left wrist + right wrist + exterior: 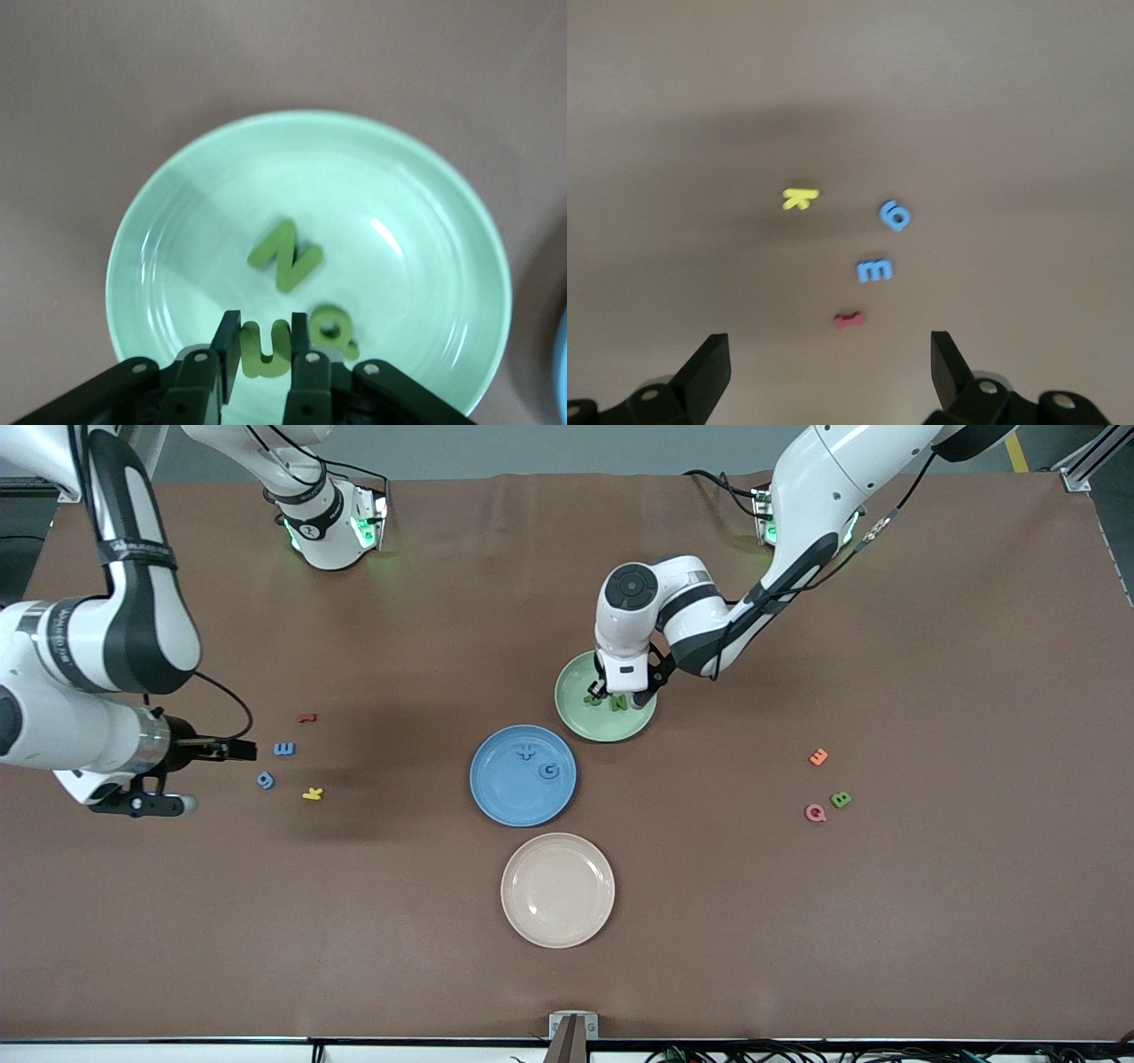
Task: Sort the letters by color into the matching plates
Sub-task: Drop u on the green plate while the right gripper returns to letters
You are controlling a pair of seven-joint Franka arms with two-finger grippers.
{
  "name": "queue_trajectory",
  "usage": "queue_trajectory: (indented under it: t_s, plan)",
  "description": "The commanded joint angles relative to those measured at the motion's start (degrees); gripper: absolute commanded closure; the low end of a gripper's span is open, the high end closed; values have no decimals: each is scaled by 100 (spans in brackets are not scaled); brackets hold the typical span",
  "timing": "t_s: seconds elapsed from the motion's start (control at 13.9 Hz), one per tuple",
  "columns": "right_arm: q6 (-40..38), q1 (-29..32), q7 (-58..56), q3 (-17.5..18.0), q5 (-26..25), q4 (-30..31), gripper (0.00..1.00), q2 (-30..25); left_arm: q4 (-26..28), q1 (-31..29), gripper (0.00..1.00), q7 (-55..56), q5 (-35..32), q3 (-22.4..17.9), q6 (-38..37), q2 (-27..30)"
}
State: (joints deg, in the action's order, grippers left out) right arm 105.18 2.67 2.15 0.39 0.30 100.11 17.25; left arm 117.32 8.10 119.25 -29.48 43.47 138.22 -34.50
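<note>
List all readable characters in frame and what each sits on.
"N": green letter in the green plate.
"Y" and "G": blue, in the blue plate.
"M", "9": blue, on the table.
"K": yellow, on the table.
"B": green, on the table.
Arm markings: too blurred to read.

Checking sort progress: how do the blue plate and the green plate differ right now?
The blue plate holds two blue letters, Y and G; the green plate holds three green ones, N, Q and a U.
The left gripper is down in the green plate, around the U; no gripper is at the blue plate.
The blue plate lies nearer the front camera.
Both are round, shallow and look equal in size.
</note>
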Motion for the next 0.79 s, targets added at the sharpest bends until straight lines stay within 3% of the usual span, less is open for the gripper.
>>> queue_trajectory:
  t_s: [0.0, 0.14, 0.29, 0.57, 0.72]
  plan:
    - [921, 225, -135, 128, -127, 700, 1, -73, 159, 86, 1, 292, -111, 3, 30, 180]
    - [1721, 348, -408, 128, -127, 1132, 1, 14, 150, 43, 0, 292, -172, -6, -5, 198]
    - [1953, 401, -444, 137, -127, 1186, 1, 242, 107, -80, 0, 266, -479, -41, -14, 233]
    - [2470, 436, -690, 128, -127, 1195, 4, 690, -86, -870, 0, -84, -954, -41, -23, 391]
    - [2524, 471, -786, 137, -127, 1212, 13, 779, -244, -1388, 0, -759, -999, -41, -23, 383]
